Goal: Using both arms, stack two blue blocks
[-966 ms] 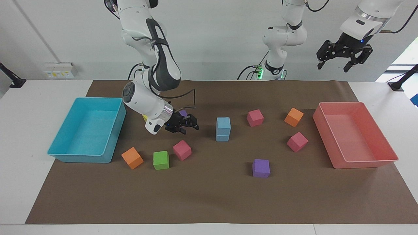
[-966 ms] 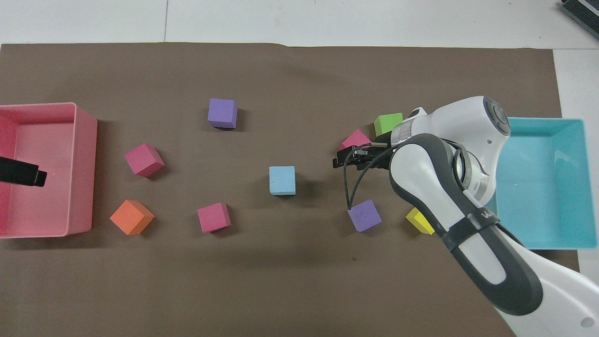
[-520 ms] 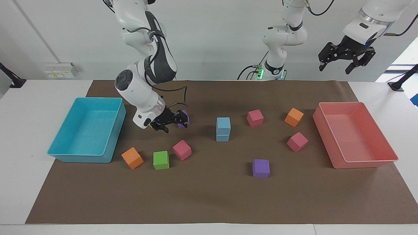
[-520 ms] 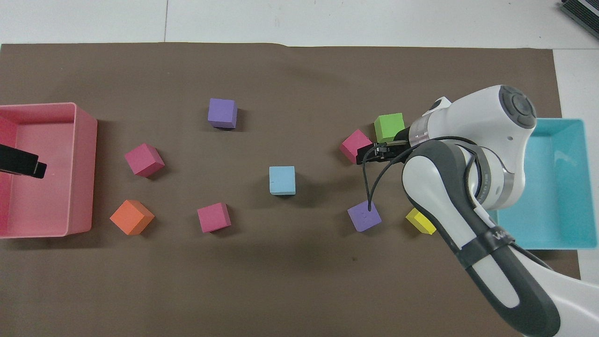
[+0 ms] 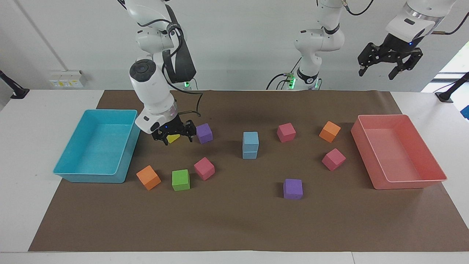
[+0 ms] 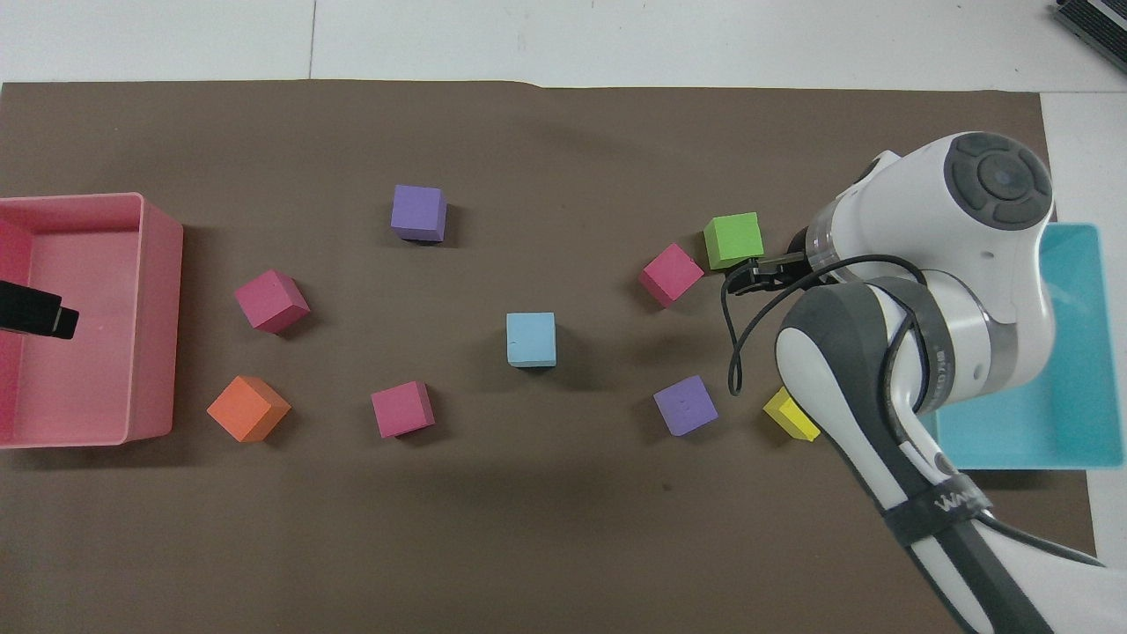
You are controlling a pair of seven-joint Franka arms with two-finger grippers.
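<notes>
Facing view shows two blue blocks (image 5: pixel 250 145) stacked mid-desk, right gripper (image 5: pixel 172 134) over the mat and left gripper (image 5: pixel 388 67) raised, both jaws spread, empty.

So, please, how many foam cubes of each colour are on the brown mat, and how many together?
Light blue foam cubes, stacked one on the other: 2
Pink foam cubes: 3
Purple foam cubes: 2
Orange foam cubes: 2
Green foam cube: 1
Yellow foam cube: 1
Total: 11
</notes>
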